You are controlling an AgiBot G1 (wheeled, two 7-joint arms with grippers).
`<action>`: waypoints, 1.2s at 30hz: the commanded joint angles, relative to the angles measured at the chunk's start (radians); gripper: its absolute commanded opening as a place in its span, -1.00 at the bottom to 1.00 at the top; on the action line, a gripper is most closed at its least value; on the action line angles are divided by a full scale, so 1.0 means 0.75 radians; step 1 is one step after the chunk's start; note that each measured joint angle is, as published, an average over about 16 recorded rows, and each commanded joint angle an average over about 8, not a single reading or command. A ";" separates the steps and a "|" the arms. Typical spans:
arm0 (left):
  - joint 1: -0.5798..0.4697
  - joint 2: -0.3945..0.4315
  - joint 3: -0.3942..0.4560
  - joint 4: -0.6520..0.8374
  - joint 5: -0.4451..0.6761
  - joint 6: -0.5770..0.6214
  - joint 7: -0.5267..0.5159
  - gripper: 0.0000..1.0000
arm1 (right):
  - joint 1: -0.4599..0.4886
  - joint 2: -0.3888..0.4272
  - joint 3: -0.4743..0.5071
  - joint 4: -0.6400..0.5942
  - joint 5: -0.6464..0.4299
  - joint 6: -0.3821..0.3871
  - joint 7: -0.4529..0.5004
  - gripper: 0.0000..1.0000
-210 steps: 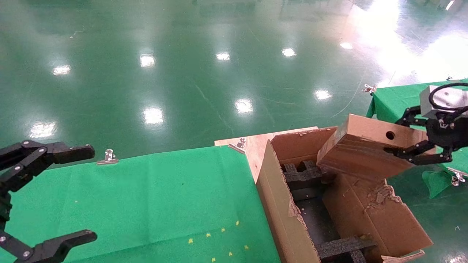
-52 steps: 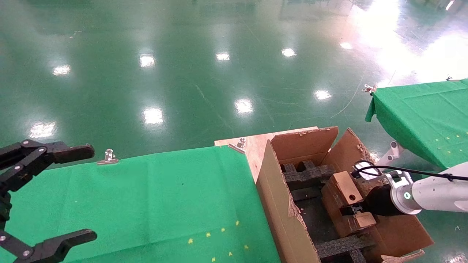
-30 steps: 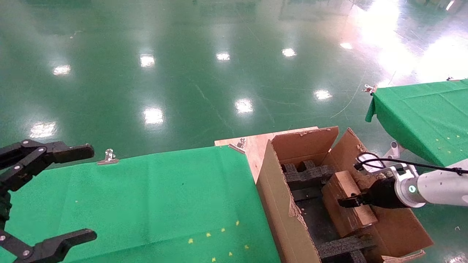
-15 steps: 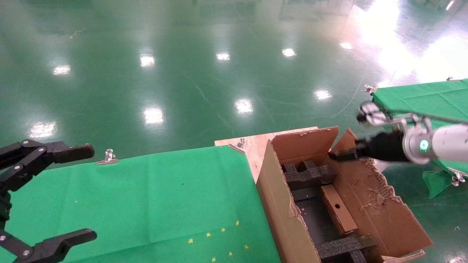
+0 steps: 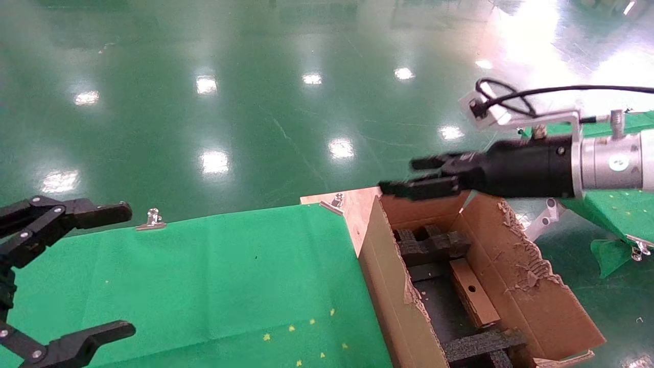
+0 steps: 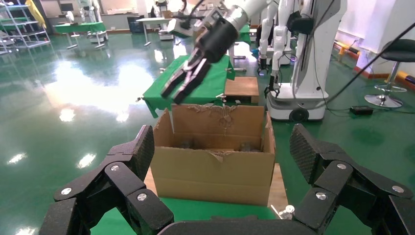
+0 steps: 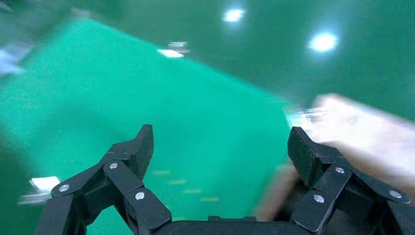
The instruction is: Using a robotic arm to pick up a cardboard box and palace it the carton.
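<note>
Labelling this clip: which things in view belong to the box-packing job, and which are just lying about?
Job: cardboard box lying inside the carton; right gripper, open above it.
Lying about: green tablecloth, metal clip, idle left gripper.

Large robotics lab or factory hall, glossy green epoxy floor (image 5: 255, 102) mirroring ceiling lights, green-clothed work tables (image 6: 203, 81), other white robot stands (image 6: 303, 54), metal shelving (image 6: 22, 29), office stool (image 6: 399, 54).

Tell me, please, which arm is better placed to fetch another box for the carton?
Probably the right: its open gripper hovers above the carton, where the small box lies. The left gripper is parked over the green table.
</note>
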 commanded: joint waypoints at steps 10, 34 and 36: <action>0.000 0.000 0.000 0.000 0.000 0.000 0.000 1.00 | -0.045 -0.003 0.066 -0.009 0.096 -0.092 -0.021 1.00; 0.000 0.000 0.000 0.000 0.000 0.000 0.000 1.00 | -0.537 -0.123 0.792 0.094 0.052 -0.346 -0.257 1.00; 0.000 0.000 0.000 0.000 0.000 0.000 0.000 1.00 | -0.579 -0.134 0.854 0.103 0.048 -0.367 -0.277 1.00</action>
